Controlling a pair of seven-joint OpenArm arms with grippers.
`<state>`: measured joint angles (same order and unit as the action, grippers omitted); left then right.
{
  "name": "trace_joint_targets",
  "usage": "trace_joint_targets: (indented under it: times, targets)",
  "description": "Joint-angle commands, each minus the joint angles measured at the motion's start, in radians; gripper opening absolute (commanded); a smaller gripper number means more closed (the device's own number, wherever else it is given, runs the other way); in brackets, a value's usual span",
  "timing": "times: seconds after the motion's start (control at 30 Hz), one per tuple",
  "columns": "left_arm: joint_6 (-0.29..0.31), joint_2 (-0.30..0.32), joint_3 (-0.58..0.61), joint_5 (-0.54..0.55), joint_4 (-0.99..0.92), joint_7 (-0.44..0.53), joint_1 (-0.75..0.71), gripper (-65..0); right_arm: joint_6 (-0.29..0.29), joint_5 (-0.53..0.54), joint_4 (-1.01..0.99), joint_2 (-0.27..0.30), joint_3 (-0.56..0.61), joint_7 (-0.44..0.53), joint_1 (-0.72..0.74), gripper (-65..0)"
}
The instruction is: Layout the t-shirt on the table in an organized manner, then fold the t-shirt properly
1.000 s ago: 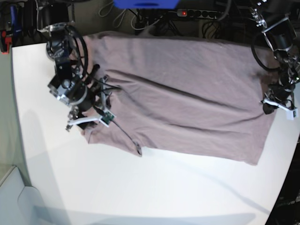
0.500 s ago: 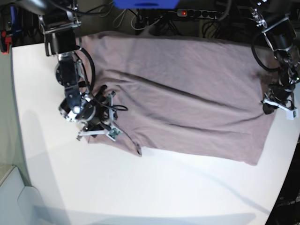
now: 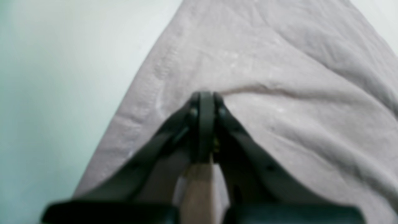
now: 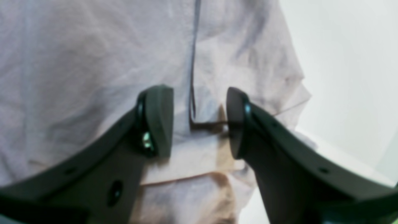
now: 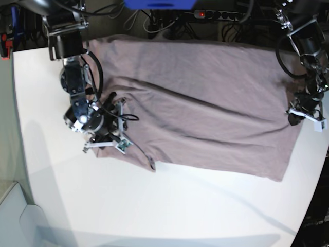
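Base view: we find left fingers (image 3: 203,102) pinching the t-shirt (image 5: 205,103) hem taut while right fingers (image 4: 158,121) gape over its corner.

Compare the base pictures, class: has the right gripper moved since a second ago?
Yes. The right gripper has moved down toward the t-shirt edge, slightly rightward in the view.
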<state>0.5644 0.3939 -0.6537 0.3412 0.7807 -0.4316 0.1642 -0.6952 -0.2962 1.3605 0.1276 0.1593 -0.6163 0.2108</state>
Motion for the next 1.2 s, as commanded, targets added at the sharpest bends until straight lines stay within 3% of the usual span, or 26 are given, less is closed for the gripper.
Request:
trace_joint_targets:
  times: [0.0,0.17,0.37,0.63,0.93,1.17]
  targets:
    - [-0.036,0.01,0.001,-0.055,-0.005,-0.065,-0.005,-65.0,0.002,0.005,0.015,0.004,-0.004,0.022,0.022,-40.0]
    - [-0.036,0.01,0.001,-0.055,-0.005,-0.063,-0.005,-65.0,0.002,0.005,0.015,0.004,-0.004,0.022,0.022,-41.0]
    - [-0.036,0.01,0.001,-0.055,-0.005,-0.063,-0.005,-65.0,0.002,0.005,0.015,0.004,-0.005,0.022,0.023,-49.6]
    - [-0.036,0.01,0.001,-0.055,-0.005,-0.06,-0.005,-65.0,0.004,0.005,-0.069,0.005,-0.005,0.022,0.045,-50.2]
    - [-0.036,0.01,0.001,-0.055,-0.005,-0.06,-0.005,-65.0,0.004,0.005,-0.066,0.005,-0.005,0.02,0.054,-64.5]
    - [-0.036,0.01,0.001,-0.055,-0.005,-0.059,-0.005,-65.0,0.004,0.005,-0.054,0.019,-0.005,0.02,0.092,-65.0]
